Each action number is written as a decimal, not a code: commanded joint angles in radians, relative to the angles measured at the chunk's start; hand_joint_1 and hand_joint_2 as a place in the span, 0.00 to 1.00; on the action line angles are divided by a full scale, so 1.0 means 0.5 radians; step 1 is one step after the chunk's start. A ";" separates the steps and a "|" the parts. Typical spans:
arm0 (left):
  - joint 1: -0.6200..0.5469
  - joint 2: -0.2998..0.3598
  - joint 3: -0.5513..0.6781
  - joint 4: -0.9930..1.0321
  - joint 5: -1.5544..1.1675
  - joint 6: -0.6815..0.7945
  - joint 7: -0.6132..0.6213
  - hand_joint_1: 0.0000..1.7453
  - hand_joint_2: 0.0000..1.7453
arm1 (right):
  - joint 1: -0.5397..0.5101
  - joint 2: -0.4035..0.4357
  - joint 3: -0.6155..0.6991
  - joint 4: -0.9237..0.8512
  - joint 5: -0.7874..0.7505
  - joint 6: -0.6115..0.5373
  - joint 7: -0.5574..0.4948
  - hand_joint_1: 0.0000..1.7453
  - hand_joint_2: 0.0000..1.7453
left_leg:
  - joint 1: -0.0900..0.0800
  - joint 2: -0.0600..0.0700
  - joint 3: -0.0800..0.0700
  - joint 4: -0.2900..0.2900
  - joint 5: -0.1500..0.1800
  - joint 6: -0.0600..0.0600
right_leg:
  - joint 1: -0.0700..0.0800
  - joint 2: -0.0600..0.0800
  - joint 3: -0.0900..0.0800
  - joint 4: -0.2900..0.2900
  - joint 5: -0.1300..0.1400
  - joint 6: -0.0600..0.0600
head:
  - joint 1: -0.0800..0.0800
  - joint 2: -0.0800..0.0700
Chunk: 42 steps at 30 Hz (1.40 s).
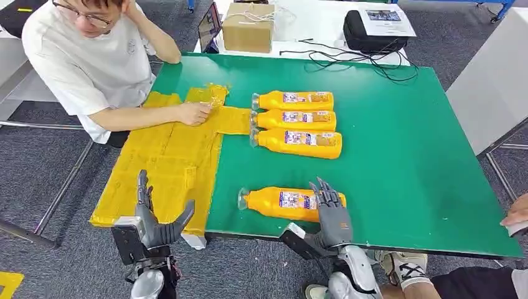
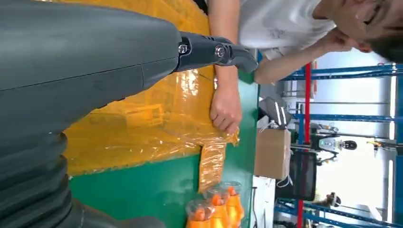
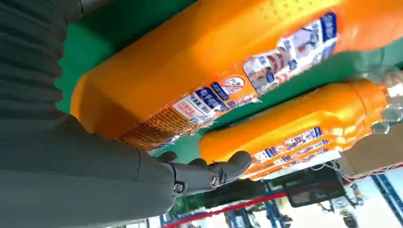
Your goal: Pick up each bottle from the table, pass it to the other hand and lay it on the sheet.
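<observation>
Nearby, right hand fingers spread over near bottle, left hand fingers wide, empty

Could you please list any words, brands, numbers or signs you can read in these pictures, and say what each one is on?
None can be read.
Nearest bottle: a blue, white and red label with print and a round red sign, too blurred to read.
Three bottles in a row: labels too small.
White paper on the black bag: print too small.
Person's shirt: a faint chest mark, unreadable.
</observation>
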State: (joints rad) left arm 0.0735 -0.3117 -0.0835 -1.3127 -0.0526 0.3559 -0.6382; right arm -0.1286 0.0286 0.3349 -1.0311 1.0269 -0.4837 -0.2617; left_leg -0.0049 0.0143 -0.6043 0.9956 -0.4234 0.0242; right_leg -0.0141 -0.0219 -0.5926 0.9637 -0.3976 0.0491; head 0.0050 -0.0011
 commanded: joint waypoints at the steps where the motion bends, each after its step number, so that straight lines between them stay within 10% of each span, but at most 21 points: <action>1: -0.042 0.029 0.039 0.024 -0.040 -0.023 0.025 0.00 1.00 | -0.154 -0.118 0.093 0.173 0.203 0.072 0.129 0.00 1.00 | 0.001 0.000 0.006 0.000 -0.002 -0.002 | 0.001 0.004 0.006 -0.001 -0.001 -0.003 | 0.000 0.000; 12: 0.016 0.014 0.099 -0.098 -0.130 0.008 0.090 0.00 1.00 | -0.229 -0.104 0.153 0.095 0.429 0.420 0.589 0.00 1.00 | 0.002 0.002 0.008 0.001 -0.004 -0.003 | 0.001 0.007 0.007 0.001 -0.003 -0.004 | 0.000 0.000; 29: 0.005 0.019 0.077 -0.099 -0.155 0.013 0.107 0.00 1.00 | -0.548 -0.091 0.204 0.591 0.288 0.700 0.607 0.00 1.00 | 0.002 0.002 0.013 0.000 -0.002 -0.003 | 0.001 0.007 0.010 -0.001 0.000 -0.004 | 0.000 0.000; 30: -0.002 0.022 0.075 -0.085 -0.157 0.011 0.111 0.00 1.00 | -0.582 -0.095 0.215 0.652 0.246 0.759 0.604 0.03 1.00 | 0.001 0.001 0.011 -0.001 0.000 -0.002 | 0.001 0.004 0.010 -0.002 0.001 -0.003 | 0.001 0.000; 31: -0.018 0.021 0.073 -0.056 -0.159 0.005 0.113 0.00 1.00 | -0.628 -0.100 0.215 0.741 0.177 0.810 0.562 0.78 1.00 | 0.002 0.002 0.015 0.000 -0.002 -0.003 | 0.002 0.008 0.013 -0.002 0.000 -0.004 | 0.000 0.000; 32: -0.029 0.019 0.070 -0.041 -0.159 0.004 0.113 0.00 1.00 | -0.654 -0.111 0.218 0.783 0.158 0.823 0.547 1.00 1.00 | 0.002 0.003 0.013 -0.001 -0.001 -0.002 | 0.001 0.007 0.012 -0.002 0.001 -0.003 | 0.000 0.000; 42: -0.108 0.009 0.084 0.054 -0.052 -0.060 0.148 0.00 1.00 | -0.908 -0.110 0.372 1.227 0.073 0.984 0.477 1.00 1.00 | 0.003 0.001 0.029 0.000 0.002 -0.004 | 0.003 0.003 0.011 -0.002 0.005 -0.010 | 0.000 0.000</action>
State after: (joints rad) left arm 0.0665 -0.3124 -0.0545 -1.3649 -0.1260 0.3518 -0.5837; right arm -0.5083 -0.0172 0.4204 -0.6991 1.0677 -0.0518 -0.0378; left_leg -0.0049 0.0196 -0.5877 0.9954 -0.4240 0.0242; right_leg -0.0141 -0.0191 -0.5908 0.9627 -0.3968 0.0438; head 0.0050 -0.0011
